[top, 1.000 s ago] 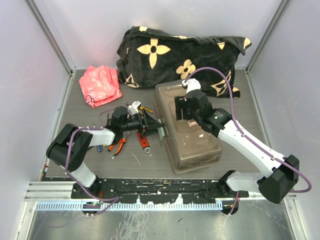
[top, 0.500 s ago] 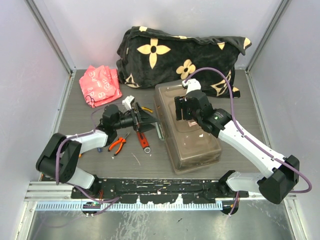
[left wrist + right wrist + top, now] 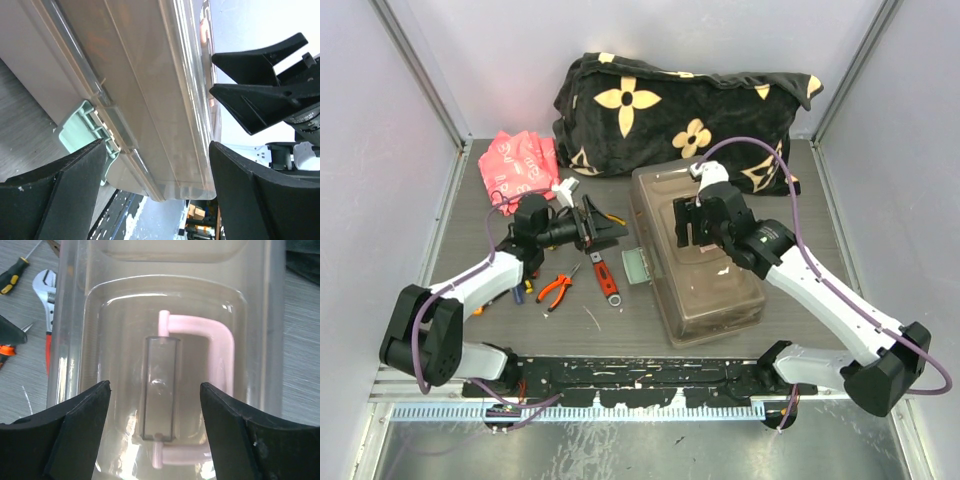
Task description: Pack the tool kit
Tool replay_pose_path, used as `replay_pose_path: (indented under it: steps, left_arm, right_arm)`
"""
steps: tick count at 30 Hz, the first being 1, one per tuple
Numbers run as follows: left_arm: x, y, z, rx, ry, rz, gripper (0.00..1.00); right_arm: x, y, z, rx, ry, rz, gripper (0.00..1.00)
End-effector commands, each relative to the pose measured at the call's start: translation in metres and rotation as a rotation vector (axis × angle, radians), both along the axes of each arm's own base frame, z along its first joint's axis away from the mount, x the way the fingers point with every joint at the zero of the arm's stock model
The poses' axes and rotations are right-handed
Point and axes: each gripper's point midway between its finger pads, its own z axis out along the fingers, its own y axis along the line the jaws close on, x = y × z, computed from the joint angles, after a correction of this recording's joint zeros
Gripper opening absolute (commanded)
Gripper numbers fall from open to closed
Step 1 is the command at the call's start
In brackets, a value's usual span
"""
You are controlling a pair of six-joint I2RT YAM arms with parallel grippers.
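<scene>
The translucent grey-brown toolbox (image 3: 705,275) lies closed on the table at centre right. Its pale green latch (image 3: 636,266) sticks out from its left side. My right gripper (image 3: 692,228) hovers open over the lid, its jaws either side of the cream handle (image 3: 222,347). My left gripper (image 3: 610,228) is open and empty, a little left of the box and pointing at its side (image 3: 150,75), with the latch (image 3: 80,132) low in its view. Red-handled pliers (image 3: 557,288), a red-handled wrench (image 3: 606,280) and screwdrivers (image 3: 519,292) lie left of the box.
The black flower-patterned blanket (image 3: 680,110) lies behind the toolbox, touching its far end. A pink printed bag (image 3: 520,170) sits at the back left. Grey walls close in both sides, and the arm-base rail runs along the near edge.
My left gripper has drawn back up and to the left, away from the toolbox latch. The green latch now hangs out from the box side. The right gripper has barely shifted.
</scene>
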Motion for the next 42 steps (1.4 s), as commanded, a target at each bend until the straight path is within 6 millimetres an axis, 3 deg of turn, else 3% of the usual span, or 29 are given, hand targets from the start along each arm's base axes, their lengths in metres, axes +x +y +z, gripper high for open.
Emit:
replay_pose_path:
  steps: [1,5,8,13,19,25,37,42]
  left_arm:
    - [0.023,-0.001,0.017,0.033,-0.068,0.044,0.83]
    - [0.041,-0.005,0.014,0.065,-0.067,0.075,0.82]
    - [0.048,-0.013,0.008,0.094,-0.067,0.071,0.82]
    - [0.06,-0.029,0.004,0.126,-0.09,0.064,0.82]
    - [0.084,-0.041,0.007,0.13,-0.116,0.076,0.81]
    - [0.105,-0.055,0.011,0.139,-0.15,0.059,0.82]
    - [0.133,-0.085,0.02,0.085,-0.182,0.021,0.82]
    - [0.132,-0.076,0.035,0.064,-0.217,0.043,0.83]
  right_arm:
    - [-0.007,-0.05,0.037,-0.075,-0.058,-0.127,0.8]
    - [0.0,-0.089,0.066,-0.061,-0.121,-0.219,0.83]
    - [0.004,-0.117,0.069,-0.071,-0.117,-0.258,0.83]
    - [0.007,-0.159,0.048,-0.157,-0.057,-0.332,0.85]
    - [0.015,-0.19,0.016,-0.172,-0.013,-0.459,0.86]
    - [0.02,-0.194,-0.029,-0.098,0.111,-0.482,0.85]
    - [-0.001,-0.165,-0.128,0.103,0.284,-0.455,0.84]
    - [-0.002,-0.17,-0.135,0.121,0.29,-0.487,0.83]
